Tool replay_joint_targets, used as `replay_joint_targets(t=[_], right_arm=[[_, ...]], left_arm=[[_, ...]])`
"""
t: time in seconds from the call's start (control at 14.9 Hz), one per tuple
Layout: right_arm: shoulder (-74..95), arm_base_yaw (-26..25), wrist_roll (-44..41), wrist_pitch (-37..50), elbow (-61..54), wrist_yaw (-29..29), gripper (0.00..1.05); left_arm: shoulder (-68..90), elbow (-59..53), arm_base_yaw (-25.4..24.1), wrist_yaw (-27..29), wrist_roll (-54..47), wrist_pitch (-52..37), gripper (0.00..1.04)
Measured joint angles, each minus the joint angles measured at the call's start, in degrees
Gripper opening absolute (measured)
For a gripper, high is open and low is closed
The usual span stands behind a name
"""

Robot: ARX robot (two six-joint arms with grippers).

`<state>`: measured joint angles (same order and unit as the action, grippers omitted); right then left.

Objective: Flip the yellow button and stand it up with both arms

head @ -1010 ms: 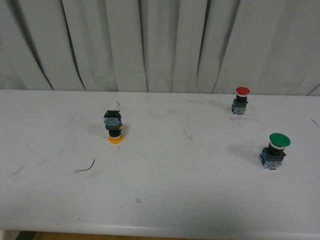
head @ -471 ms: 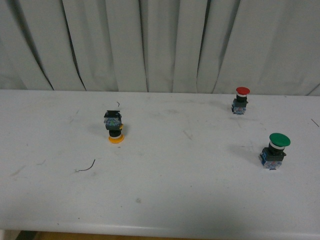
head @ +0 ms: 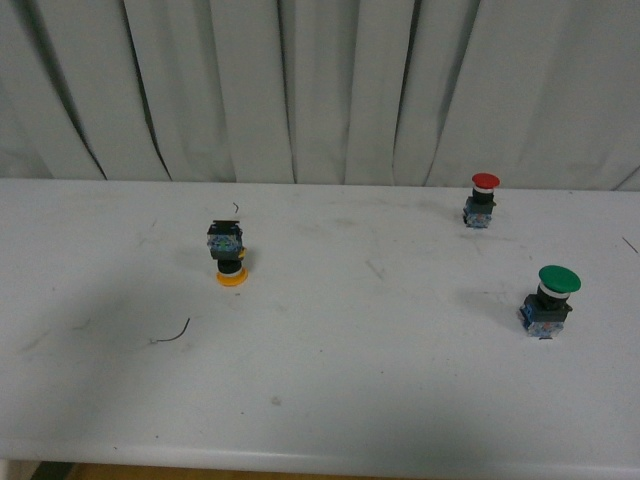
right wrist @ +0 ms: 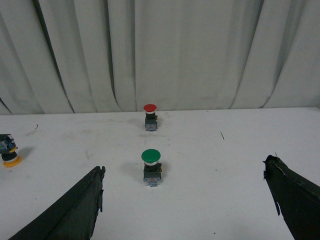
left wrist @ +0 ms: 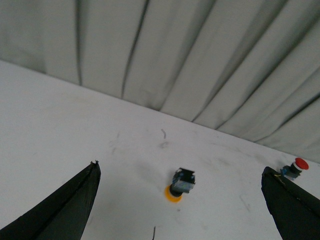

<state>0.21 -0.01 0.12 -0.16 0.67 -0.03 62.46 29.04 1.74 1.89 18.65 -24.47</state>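
L hand [left wrist: 180, 166], R hand [right wrist: 185, 163] spread wide

no readable text, labels or numbers on anything in view.

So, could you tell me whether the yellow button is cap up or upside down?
Upside down: the yellow button rests on its cap, contact block on top.

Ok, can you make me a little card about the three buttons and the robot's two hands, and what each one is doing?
yellow-capped push button: upside down, cap on the white table, blue-black base on top, untouched
red-capped push button: upright, back right
green-capped push button: upright, nearer, further right
left gripper: open, empty
right gripper: open, empty
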Motion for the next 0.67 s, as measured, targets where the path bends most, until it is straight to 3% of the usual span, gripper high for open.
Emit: replay_joint_targets(t=[0.13,0.34,0.47,0.67], right_arm=[[0.0,0.0,0.0,0.0,0.0,0.0,0.98],[0.0,0.0,0.0,0.0,0.0,0.0,0.98],[0.0,0.0,0.0,0.0,0.0,0.0,0.98],[0.0,0.0,0.0,0.0,0.0,0.0,0.98]], left_arm=[[18.1,13.1,2.6,-4.1,-1.2,-0.9,0.98],[40.3,32.0,7.0,-7.1,-4.9,7.5,0.98],[48.4,42.0,8.5,-7.1,-11.0,13.5,0.98],[55.8,48.0,9.2,-9.9,-22.4,22.7,0.98]])
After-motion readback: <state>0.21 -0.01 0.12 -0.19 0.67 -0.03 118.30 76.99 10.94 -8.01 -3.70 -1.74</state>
